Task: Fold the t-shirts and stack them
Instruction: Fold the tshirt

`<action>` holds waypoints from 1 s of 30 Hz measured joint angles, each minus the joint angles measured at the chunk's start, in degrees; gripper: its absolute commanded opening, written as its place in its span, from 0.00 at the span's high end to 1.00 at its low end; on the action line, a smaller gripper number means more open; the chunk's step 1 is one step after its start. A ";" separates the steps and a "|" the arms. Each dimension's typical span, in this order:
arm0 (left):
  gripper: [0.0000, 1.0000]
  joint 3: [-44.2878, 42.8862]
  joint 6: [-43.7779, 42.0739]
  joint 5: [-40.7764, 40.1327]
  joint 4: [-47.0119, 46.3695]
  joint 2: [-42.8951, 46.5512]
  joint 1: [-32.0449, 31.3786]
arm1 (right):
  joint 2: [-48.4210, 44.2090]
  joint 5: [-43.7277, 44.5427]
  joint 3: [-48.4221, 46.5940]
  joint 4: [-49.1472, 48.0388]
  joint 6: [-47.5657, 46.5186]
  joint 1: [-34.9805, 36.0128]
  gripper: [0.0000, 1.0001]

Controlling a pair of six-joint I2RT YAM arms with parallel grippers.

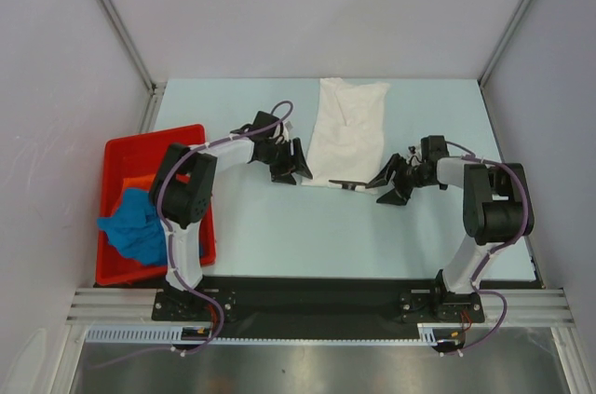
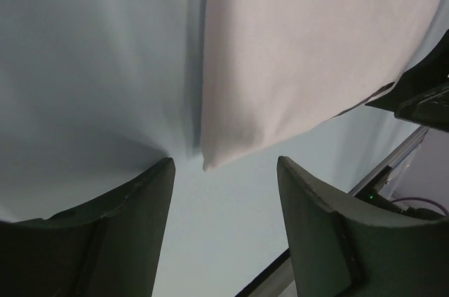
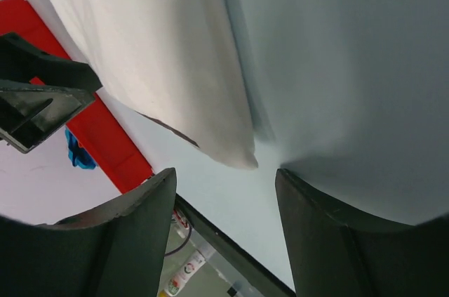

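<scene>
White t-shirt (image 1: 346, 131) lay folded into a long narrow panel at the middle of the worktop (image 1: 307, 226) in the overhead view, its far end near the back edge. A blue t-shirt (image 1: 135, 226) and an orange one (image 1: 140, 180) sat bunched in the red bin (image 1: 116, 147) at the left. Left jaws and right jaws hovered at the white shirt's two near corners, both spread and empty. From the left wrist, the near-left corner (image 2: 280, 65) lay flat just ahead of the parted jaws, apart from them. From the right wrist, the other corner (image 3: 161, 51) sat likewise just beyond wide, empty jaws (the bin (image 3: 112, 142) showed behind). Thin, limp and light, the cloth would likely sag and slide when lifted. Pinching both near corners through all layers looked the safest hold for the next fold.
</scene>
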State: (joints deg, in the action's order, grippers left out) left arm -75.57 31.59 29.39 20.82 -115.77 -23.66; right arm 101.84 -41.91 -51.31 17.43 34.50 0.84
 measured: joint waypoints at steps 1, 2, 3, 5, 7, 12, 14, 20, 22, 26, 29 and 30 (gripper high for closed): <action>0.34 0.28 1.05 0.20 -0.57 0.00 0.00 | -0.02 -0.22 0.46 -1.46 0.50 0.20 0.36; 0.35 0.63 2.05 0.37 -1.16 0.00 0.04 | -0.02 -0.50 0.87 -2.80 0.87 0.26 0.36; 0.36 1.01 3.08 0.48 -1.70 0.00 0.07 | -0.02 -0.66 1.22 -3.82 1.40 0.35 0.36; 0.37 1.44 4.70 0.52 -2.43 0.00 0.17 | -0.02 -0.81 1.77 -5.73 2.40 0.44 0.38; 0.38 1.60 5.64 0.26 -2.54 -0.02 0.17 | 0.00 -0.70 2.19 -7.58 3.72 0.48 0.39; 0.37 1.60 7.50 -0.31 -2.16 -0.07 0.15 | 0.00 1.44 2.25 -9.64 5.99 0.48 0.42; 0.38 1.60 8.22 -0.44 -1.95 -0.07 0.15 | 0.00 2.01 2.25 -9.66 6.49 0.50 0.43; 0.47 1.60 10.27 -0.68 -1.40 -0.44 0.17 | 0.13 3.67 2.54 -11.32 8.15 0.72 0.52; 0.51 1.51 10.84 0.09 -1.49 -0.96 0.17 | 0.44 3.76 2.71 -12.22 8.81 0.85 0.58; 0.67 1.46 11.87 2.23 -2.71 -2.08 0.17 | 1.53 4.13 2.71 -13.53 9.49 0.98 0.68; 0.99 1.60 12.31 2.93 -3.61 -3.23 0.17 | 2.21 4.50 2.71 -14.08 9.49 1.16 0.87; 1.00 1.70 12.41 3.39 -3.98 -3.65 0.22 | 2.54 4.52 2.71 -14.25 9.44 1.20 0.96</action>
State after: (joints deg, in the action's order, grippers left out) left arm -73.87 44.01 32.77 16.84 -119.42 -23.44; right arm 104.38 -37.39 -48.60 3.18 43.94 2.04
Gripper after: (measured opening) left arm 0.094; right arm 0.165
